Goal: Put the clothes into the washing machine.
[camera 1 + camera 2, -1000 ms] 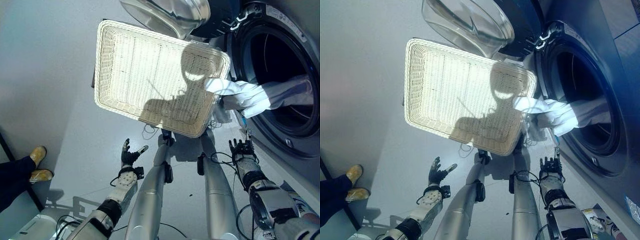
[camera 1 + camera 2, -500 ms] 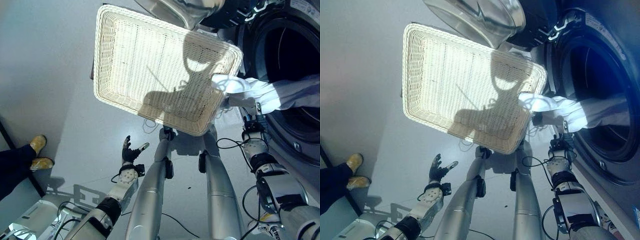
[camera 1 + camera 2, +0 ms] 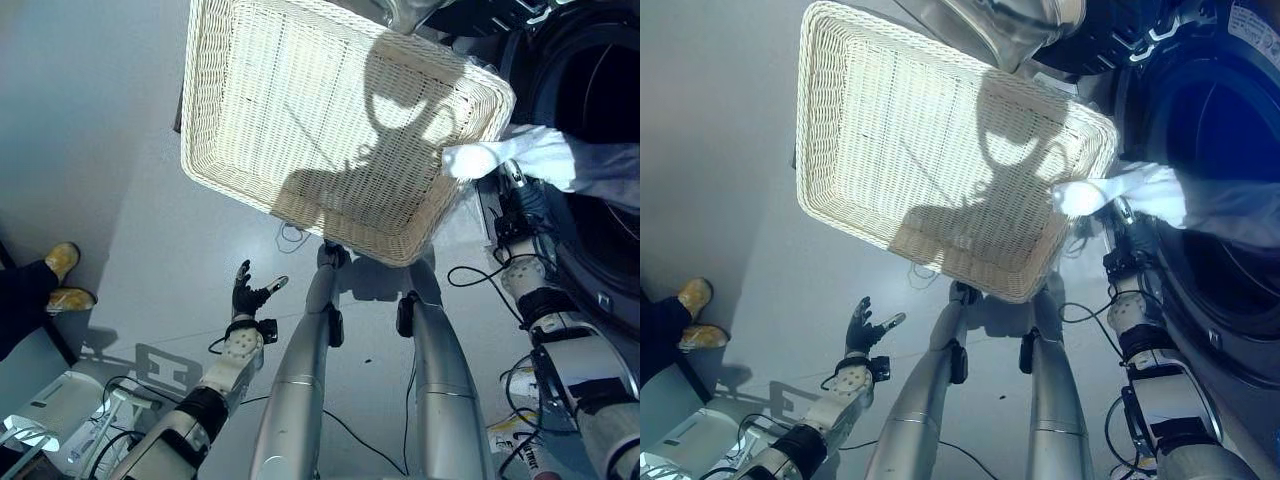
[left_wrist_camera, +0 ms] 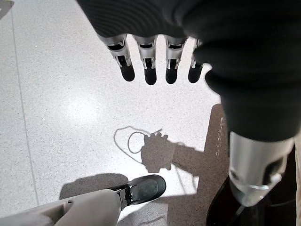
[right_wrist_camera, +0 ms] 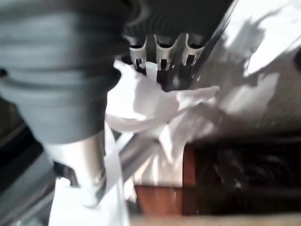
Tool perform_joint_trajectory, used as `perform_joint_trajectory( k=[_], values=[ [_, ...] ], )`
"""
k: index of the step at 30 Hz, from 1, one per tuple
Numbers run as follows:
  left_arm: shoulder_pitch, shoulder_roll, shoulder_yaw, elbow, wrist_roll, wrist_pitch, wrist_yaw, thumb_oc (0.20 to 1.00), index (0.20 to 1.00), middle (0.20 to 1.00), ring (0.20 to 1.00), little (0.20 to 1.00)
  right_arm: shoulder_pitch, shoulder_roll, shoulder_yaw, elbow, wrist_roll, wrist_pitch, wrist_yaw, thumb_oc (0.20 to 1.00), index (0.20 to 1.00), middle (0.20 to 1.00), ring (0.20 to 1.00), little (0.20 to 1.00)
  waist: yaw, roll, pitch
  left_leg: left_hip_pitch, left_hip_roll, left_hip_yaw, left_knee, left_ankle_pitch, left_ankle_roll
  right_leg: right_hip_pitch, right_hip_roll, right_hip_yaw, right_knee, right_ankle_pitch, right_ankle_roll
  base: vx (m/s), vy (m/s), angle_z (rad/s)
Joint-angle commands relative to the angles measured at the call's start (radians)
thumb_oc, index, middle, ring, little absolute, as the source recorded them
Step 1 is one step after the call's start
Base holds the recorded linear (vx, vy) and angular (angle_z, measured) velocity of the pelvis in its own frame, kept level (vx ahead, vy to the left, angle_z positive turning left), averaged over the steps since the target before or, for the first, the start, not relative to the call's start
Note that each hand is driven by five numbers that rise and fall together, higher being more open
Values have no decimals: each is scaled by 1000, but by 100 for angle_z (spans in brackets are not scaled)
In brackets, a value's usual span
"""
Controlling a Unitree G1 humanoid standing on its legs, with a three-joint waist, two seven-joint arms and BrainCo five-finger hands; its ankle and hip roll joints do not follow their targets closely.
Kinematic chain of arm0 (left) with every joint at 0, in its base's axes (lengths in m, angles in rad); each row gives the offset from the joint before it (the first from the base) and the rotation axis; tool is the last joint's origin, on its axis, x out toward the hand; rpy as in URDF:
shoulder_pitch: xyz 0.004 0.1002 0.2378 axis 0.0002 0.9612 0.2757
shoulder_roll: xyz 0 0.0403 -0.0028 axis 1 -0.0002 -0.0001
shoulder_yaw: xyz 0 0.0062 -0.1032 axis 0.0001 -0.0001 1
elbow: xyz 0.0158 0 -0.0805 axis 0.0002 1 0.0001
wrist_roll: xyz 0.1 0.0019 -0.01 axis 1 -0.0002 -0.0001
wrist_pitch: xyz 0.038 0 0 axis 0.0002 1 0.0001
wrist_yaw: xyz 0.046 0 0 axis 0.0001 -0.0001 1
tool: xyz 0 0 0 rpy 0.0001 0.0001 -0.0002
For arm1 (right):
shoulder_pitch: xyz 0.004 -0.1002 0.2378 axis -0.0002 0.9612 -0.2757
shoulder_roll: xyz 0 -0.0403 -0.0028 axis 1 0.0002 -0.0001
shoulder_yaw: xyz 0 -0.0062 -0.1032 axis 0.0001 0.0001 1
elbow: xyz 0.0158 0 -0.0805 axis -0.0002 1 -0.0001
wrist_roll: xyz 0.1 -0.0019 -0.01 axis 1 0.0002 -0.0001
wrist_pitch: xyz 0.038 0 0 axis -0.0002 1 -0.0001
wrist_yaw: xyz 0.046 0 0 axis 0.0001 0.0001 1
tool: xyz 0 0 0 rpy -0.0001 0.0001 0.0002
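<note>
Left eye view shows the white crumpled cloth garment (image 3: 520,160) draped out of the dark round mouth of the front-loading washing machine (image 3: 600,120), one bunched end hanging over the corner of the cream woven wicker basket (image 3: 330,120), which sits otherwise bare, raised above the grey floor (image 3: 90,150). The garment's long axis runs from that basket corner across into the drum, so the coming push, as I judge it, goes along that line and inward. The right hand (image 3: 518,205) sits just below the cloth's outer end, far nearer than the left hand (image 3: 245,298), which hangs low over the floor well apart from basket and machine.

The right wrist view adds what the eye views cannot: its fingers (image 5: 159,59) reach up against white folds (image 5: 141,99), yet the tips are hidden by cloth, so I cannot tell whether they pinch it or only press. In the left wrist view the left fingers (image 4: 150,70) hang straight and spread, holding nothing. A person's yellow shoes (image 3: 65,275) stand at the edge.
</note>
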State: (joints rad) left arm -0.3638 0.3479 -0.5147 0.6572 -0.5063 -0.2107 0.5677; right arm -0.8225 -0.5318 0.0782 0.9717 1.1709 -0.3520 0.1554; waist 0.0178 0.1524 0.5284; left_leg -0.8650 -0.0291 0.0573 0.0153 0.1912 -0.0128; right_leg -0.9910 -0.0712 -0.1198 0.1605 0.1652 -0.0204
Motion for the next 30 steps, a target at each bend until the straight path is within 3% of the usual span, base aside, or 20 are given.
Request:
perform_joint_trajectory(
  k=[1, 8, 9, 10, 11, 13, 14, 19, 20, 22, 23, 28, 30],
  values=[
    [22, 17, 17, -18, -16, -8, -6, 1000, 1000, 1000, 1000, 1000, 15, -75, 31, -78, 77, 11, 88, 1000, 1000, 1000, 1000, 1000, 4, 58, -8, -29, -18, 37, 88, -12, -44, 17, 39, -21, 74, -39, 95, -13, -16, 4],
    [31, 36, 15, -19, -32, -9, -22, 1000, 1000, 1000, 1000, 1000, -14, -97, 35, -110, 292, 108, 215, 1000, 1000, 1000, 1000, 1000, 5, 62, -8, -16, -15, 38, 99, -19, -45, 23, 37, -23, 94, -52, 96, 0, 0, 0],
    [30, 36, 13, -20, -34, -8, -21, 1000, 1000, 1000, 1000, 1000, -20, -98, 35, -110, 310, 105, 218, 859, 859, 859, 859, 859, 6, 63, -8, -13, -15, 39, 99, -19, -46, 26, 36, -23, 95, -53, 96, 0, 0, 0],
    [31, 36, 8, -20, -37, -8, -20, 1000, 1000, 1000, 1000, 1000, -33, -98, 34, -114, 354, 97, 228, 335, 335, 335, 335, 335, 6, 67, -8, -7, -15, 40, 96, -20, -46, 30, 36, -22, 94, -55, 96, 0, 0, 0],
    [32, 36, 8, -20, -38, -9, -21, 1000, 1000, 1000, 1000, 1000, -35, -98, 34, -116, 363, 96, 232, 335, 335, 335, 335, 335, 6, 68, -8, -6, -15, 40, 95, -20, -47, 31, 36, -22, 94, -56, 96, 0, 0, 0],
    [38, 35, 5, -19, -39, -13, -20, 1000, 1000, 1000, 1000, 1000, -45, -92, 27, -132, 411, 75, 237, 200, 200, 200, 200, 200, 7, 71, -8, -1, -17, 40, 94, -22, -47, 33, 36, -21, 95, -59, 96, 0, 0, 0],
    [38, 35, 5, -19, -39, -13, -20, 1000, 1000, 1000, 1000, 1000, -45, -92, 27, -132, 411, 75, 237, 200, 200, 200, 200, 200, 7, 71, -8, -1, -17, 40, 94, -22, -47, 33, 36, -21, 95, -59, 96, 0, 0, 0],
    [53, 23, -9, -12, -23, -20, -13, 1000, 1000, 1000, 1000, 1000, -61, -55, -27, -191, 578, -52, 215, 200, 200, 200, 200, 200, 5, 79, -8, 28, -24, 42, 95, -34, -43, 59, 38, -14, 97, -71, 93, -12, 26, 0],
    [64, 12, -10, -4, -13, -24, -12, 1000, 1000, 1000, 1000, 1000, -52, -37, -77, -215, 686, -108, 208, 200, 200, 200, 200, 200, -2, 83, -8, 43, -28, 44, 98, -41, -42, 72, 39, -7, 100, -76, 92, -14, 59, 2],
    [70, 7, -12, 0, -12, -29, -11, 1000, 1000, 1000, 1000, 1000, -41, -27, -103, -231, 732, -147, 196, 200, 200, 200, 200, 200, -7, 85, -8, 51, -30, 47, 100, -43, -42, 80, 38, -3, 99, -78, 91, -16, 64, 2],
    [76, 1, -10, 5, -10, -33, -10, 1000, 1000, 1000, 1000, 1000, -31, -17, -138, -253, 779, -202, 162, 200, 200, 200, 200, 200, -15, 86, -8, 64, -32, 52, 97, -47, -40, 92, 37, 1, 94, -78, 91, -16, 59, -2],
    [88, -2, -11, 8, -12, -44, -13, 1000, 1000, 1000, 1000, 1000, -4, -6, -206, -295, 790, -310, 66, 200, 200, 200, 200, 200, -29, 94, -8, 91, -35, 70, 95, -52, -39, 117, 35, 15, 88, -80, 90, -12, 61, -10],
    [91, -5, -15, 13, -10, -51, -14, 1000, 1000, 1000, 1000, 1000, 3, -9, -235, -299, 801, -388, 4, 200, 200, 200, 200, 200, -37, 96, -8, 107, -36, 77, 96, -57, -38, 130, 34, 21, 86, -81, 89, -5, 35, -8]
  ],
)
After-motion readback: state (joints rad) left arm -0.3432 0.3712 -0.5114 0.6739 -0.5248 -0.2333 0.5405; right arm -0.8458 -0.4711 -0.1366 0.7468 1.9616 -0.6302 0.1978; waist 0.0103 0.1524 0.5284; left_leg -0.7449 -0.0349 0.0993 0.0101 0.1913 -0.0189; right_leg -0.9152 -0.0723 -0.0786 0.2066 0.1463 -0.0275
